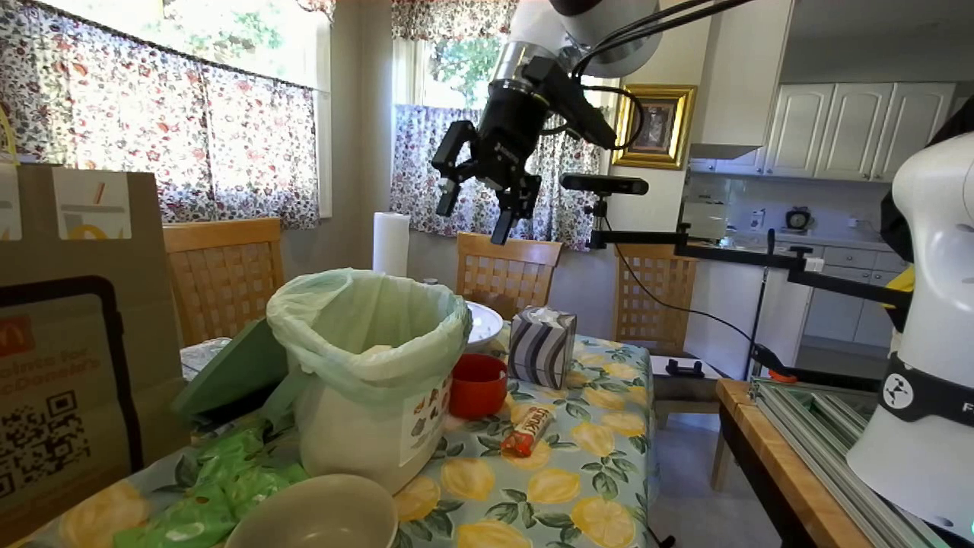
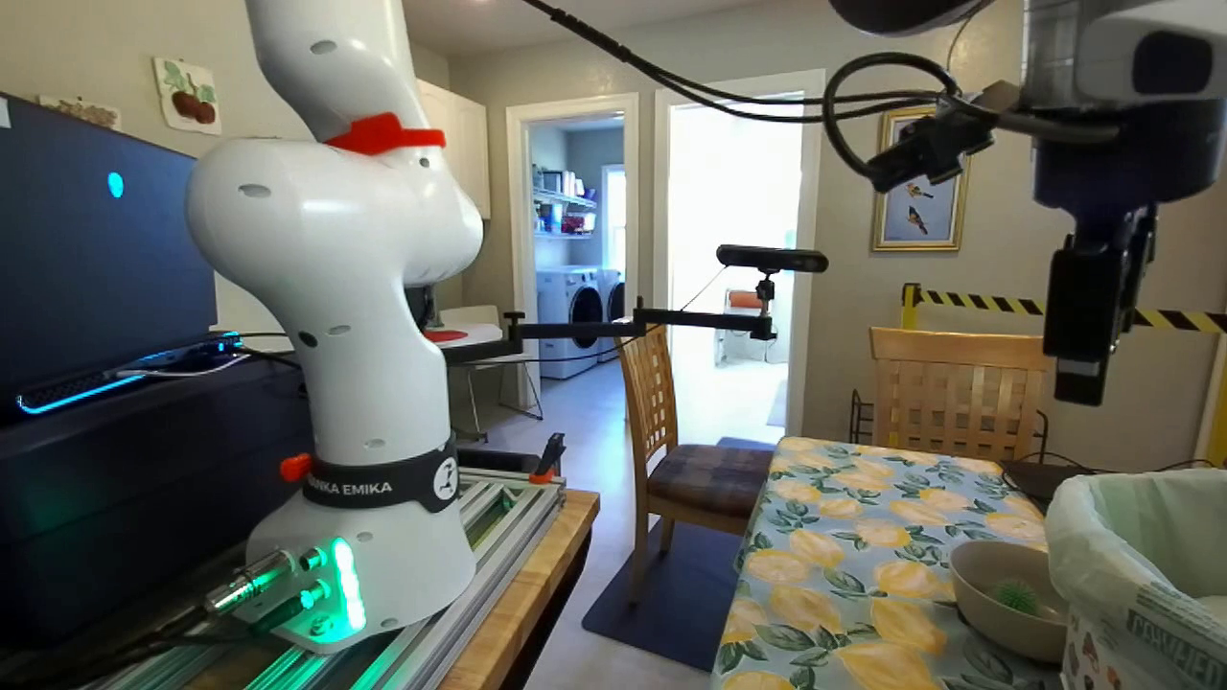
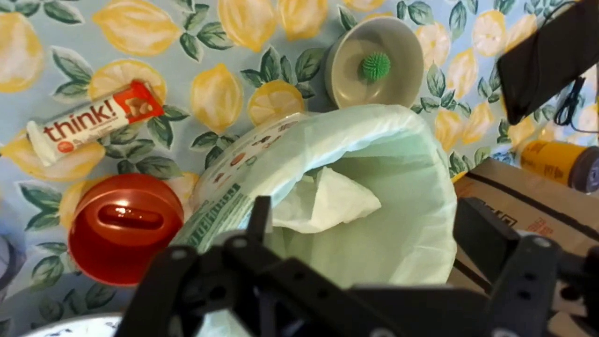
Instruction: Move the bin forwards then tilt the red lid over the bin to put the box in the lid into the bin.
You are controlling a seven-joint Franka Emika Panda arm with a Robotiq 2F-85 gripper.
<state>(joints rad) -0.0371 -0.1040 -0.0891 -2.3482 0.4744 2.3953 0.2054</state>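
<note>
At the far left of an exterior view, a brown McDonald's paper bag (image 1: 72, 262) stands upright. Next, bright green crumpled packaging (image 1: 221, 487) lies on the lemon-print surface (image 1: 586, 472), with a tilted dark green cover (image 1: 236, 369) behind it. In the foreground is a grey bowl (image 1: 327, 510); the wrist view shows a spiky green ball (image 3: 376, 66) inside. Just beyond the bowl, the off-white bin (image 1: 350, 438) stands upright, a pale green liner (image 1: 373, 369) folded over its rim and a crumpled white sheet (image 3: 337, 203) inside. Right of it sits the red lid (image 1: 479, 390) on the surface, just beside the bin; I cannot tell whether they touch. My jaws hang above, pointing down and spread wide; in the wrist view, much of the bin's mouth shows between them. Farther right, a red-and-white think! bar (image 1: 527, 431) lies flat and a striped tissue box (image 1: 542, 350) stands behind it. At the right edge rises my arm's white base (image 1: 905, 457), banded in black.
</note>
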